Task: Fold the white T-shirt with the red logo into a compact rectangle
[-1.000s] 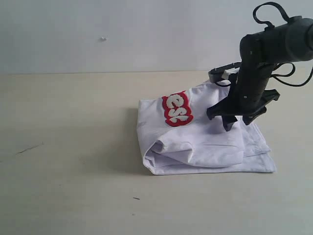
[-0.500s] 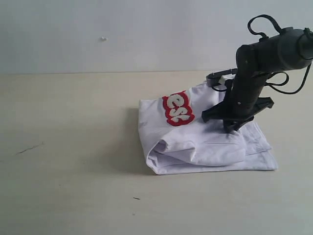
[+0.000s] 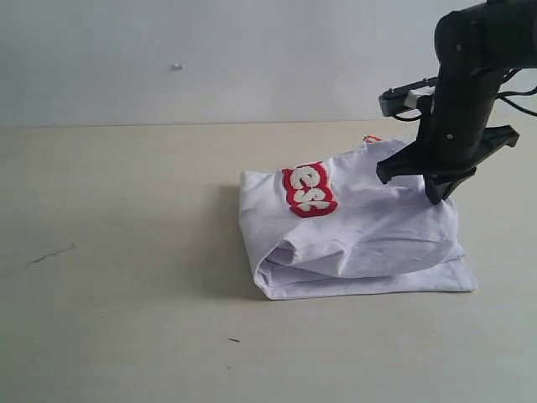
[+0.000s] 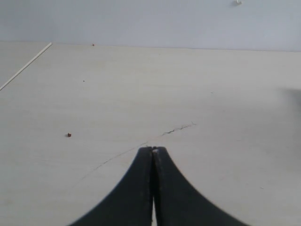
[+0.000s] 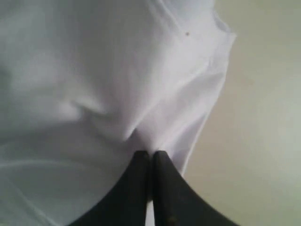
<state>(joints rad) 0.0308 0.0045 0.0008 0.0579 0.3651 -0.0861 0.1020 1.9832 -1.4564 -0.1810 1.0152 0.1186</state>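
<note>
Right gripper (image 3: 436, 197), seen apart a second ago, is now clamped on a pinch of the white T-shirt (image 3: 361, 235), lifted slightly off the part-folded heap on the table (image 3: 126, 252); red logo (image 3: 309, 190) is left showing; left gripper (image 4: 153, 149) is pressed together, empty; next fold is judged started.

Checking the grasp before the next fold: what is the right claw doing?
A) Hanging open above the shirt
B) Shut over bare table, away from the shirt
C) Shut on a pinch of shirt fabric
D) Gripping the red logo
C: the right claw is closed, with the shirt cloth puckering into its tips and tented up toward it.
</note>
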